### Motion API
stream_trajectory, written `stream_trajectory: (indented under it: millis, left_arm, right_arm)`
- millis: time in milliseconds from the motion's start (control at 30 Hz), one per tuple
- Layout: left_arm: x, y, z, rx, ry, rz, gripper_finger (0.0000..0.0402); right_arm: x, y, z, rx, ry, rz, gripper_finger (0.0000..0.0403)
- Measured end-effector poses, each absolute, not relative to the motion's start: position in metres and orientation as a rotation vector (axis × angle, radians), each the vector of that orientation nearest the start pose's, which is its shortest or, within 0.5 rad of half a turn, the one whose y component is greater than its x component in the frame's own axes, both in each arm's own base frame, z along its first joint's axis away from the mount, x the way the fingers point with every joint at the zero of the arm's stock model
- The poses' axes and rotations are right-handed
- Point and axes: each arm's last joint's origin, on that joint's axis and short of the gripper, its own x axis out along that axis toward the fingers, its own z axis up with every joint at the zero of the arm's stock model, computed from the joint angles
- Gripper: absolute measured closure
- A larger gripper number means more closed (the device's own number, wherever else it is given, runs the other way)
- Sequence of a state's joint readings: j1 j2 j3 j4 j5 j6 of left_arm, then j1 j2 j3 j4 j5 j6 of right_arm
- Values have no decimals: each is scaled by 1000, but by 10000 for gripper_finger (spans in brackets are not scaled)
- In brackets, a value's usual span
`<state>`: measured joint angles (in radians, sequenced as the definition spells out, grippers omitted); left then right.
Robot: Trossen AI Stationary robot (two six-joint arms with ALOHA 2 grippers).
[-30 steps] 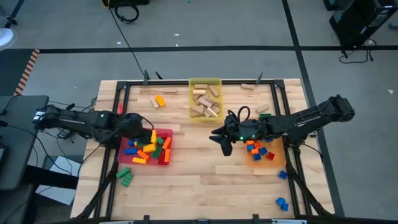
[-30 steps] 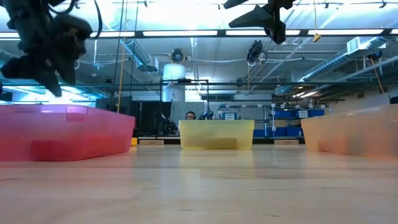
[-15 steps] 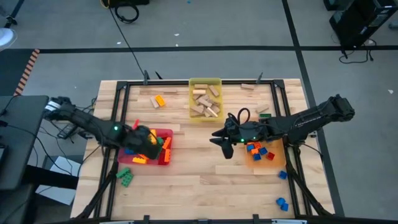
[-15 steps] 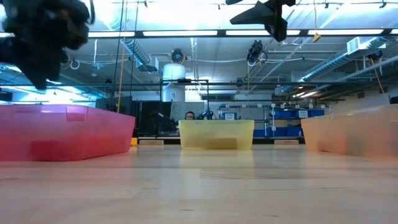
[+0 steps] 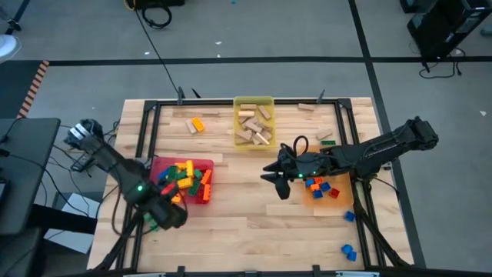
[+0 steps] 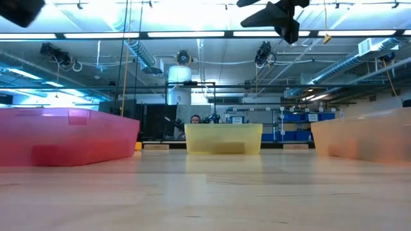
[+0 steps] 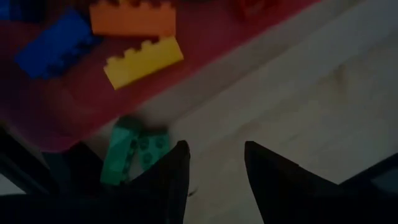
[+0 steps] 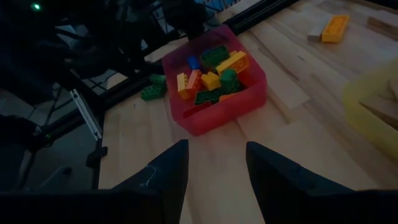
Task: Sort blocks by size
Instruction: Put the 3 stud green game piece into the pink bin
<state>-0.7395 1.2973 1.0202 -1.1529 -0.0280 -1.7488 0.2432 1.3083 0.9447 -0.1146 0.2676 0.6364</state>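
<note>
Our left gripper point(image 7: 214, 163), fingers apart and empty, is hovering by the green bricks point(image 7: 134, 149) near the red tray point(image 5: 201, 165); we are needing careful centring first.

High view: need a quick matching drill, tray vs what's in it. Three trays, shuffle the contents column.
Trays:
1. red tray
2. yellow tray
3. orange tray

Contents:
a. tan wooden blocks
b. a few blue and orange bricks
c. heap of mixed-colour bricks

Pairs: 1-c, 2-a, 3-b
</note>
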Motion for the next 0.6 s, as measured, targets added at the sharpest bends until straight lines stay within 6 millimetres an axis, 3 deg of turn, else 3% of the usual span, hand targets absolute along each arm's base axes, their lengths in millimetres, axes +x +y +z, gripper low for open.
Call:
stream_trajectory:
  millis: [233,400,600]
  left_arm:
    - [147,-165,245,-826,1372,658,240]
    - [139,-167,239,-808,1404,793,230]
    - [140,-174,237,-847,1393,758,200]
  right_arm:
    - [280,62,283,493,439,-163,228]
    - [280,61,283,486,440,-162,229]
    - [280,61,283,479,439,-160,229]
